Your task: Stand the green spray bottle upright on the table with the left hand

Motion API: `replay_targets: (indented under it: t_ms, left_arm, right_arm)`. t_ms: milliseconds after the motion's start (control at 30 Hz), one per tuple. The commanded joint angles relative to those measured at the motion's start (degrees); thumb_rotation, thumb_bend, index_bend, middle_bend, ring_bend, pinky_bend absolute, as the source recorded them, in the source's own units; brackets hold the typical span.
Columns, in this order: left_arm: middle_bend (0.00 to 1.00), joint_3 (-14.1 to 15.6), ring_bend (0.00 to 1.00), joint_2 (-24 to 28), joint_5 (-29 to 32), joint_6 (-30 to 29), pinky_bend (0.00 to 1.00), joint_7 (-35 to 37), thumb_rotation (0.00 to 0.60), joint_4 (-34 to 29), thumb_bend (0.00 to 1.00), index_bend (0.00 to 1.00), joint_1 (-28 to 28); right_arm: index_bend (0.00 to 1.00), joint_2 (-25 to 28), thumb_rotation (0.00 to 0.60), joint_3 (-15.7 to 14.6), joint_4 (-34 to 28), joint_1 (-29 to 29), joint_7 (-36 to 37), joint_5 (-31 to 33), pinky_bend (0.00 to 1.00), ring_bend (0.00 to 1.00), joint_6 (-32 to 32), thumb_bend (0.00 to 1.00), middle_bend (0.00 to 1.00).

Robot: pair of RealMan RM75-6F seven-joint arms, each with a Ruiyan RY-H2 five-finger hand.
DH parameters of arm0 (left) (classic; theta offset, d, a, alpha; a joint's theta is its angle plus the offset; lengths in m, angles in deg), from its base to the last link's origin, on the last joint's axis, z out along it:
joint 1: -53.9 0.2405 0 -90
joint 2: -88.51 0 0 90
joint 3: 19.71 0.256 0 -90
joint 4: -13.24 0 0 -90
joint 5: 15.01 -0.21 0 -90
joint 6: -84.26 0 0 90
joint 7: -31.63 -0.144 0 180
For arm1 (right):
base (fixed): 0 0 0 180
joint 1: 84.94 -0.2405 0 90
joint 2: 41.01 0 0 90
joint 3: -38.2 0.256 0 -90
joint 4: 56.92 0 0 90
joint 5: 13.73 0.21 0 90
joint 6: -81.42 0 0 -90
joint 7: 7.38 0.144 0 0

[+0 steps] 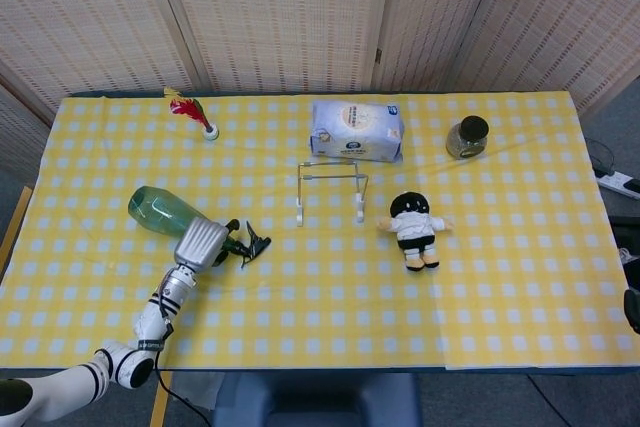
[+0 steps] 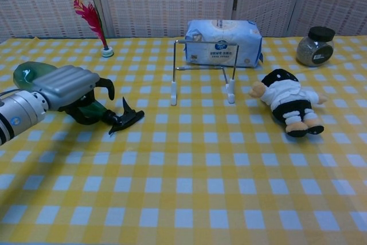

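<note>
The green spray bottle [image 1: 155, 210] lies on its side on the yellow checked table [image 1: 320, 307], left of centre, with its black trigger head [image 1: 250, 243] pointing right. My left hand [image 1: 203, 242] is over the bottle's neck, its dark fingers curled around it and gripping it. In the chest view the bottle's green base [image 2: 26, 74] shows behind the left hand [image 2: 69, 87], and the trigger head [image 2: 126, 119] sticks out to the right, low over the cloth. The bottle's middle is hidden by the hand. The tip of my right hand shows at the right edge of the head view.
A wire rack [image 1: 300, 215] stands mid-table, with a wipes pack [image 1: 357, 129] behind it. A plush doll [image 1: 413, 227] lies to the right, a dark-lidded jar [image 1: 467, 137] at the back right. A red feather in a white base [image 1: 185, 107] stands at the back left.
</note>
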Motion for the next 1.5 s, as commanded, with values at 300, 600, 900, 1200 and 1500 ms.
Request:
replay_targets:
  t_ms: [300, 600, 900, 1200, 1500]
  left_arm:
    - [1.0, -0.3, 1.0, 0.5, 3.3, 2.5, 1.0, -2.4, 0.6, -1.5, 0.39, 0.5, -0.5]
    - [1.0, -0.3, 1.0, 0.2, 3.5, 1.3, 1.0, -1.5, 0.6, -1.2, 0.42, 0.54, -0.3]
    - [1.0, -3.1, 1.0, 1.8, 0.6, -7.6, 1.0, 7.0, 0.6, -5.5, 0.44, 0.6, 1.2]
    - [1.0, -7.2, 1.0, 5.5, 2.0, -12.3, 1.0, 13.0, 0.6, -11.7, 0.46, 0.62, 2.7]
    - [1.0, -12.9, 1.0, 14.1, 12.0, -8.8, 1.0, 21.8, 0.6, -26.1, 0.51, 0.62, 5.8]
  right_arm:
    - [0.0, 0.0, 0.6, 0.0, -0.2, 0.0, -0.4, -0.1, 0.0, 0.0, 0.3, 0.46, 0.0]
    - [0.0, -0.1, 0.6, 0.1, -0.2, -0.3, -0.9, 0.1, 0.0, 0.0, 0.8, 0.46, 0.0]
    - [0.0, -0.1, 0.6, 0.1, -0.2, -0.5, -1.1, -0.1, 0.0, 0.0, 1.2, 0.46, 0.0]
    - [0.0, -0.6, 0.6, 0.1, -0.4, 0.1, -2.9, 0.3, 0.0, 0.0, 0.4, 0.46, 0.0]
    - [0.0, -1.3, 0.6, 0.5, -1.0, -0.7, -5.9, 2.0, 0.0, 0.0, 2.4, 0.46, 0.0]
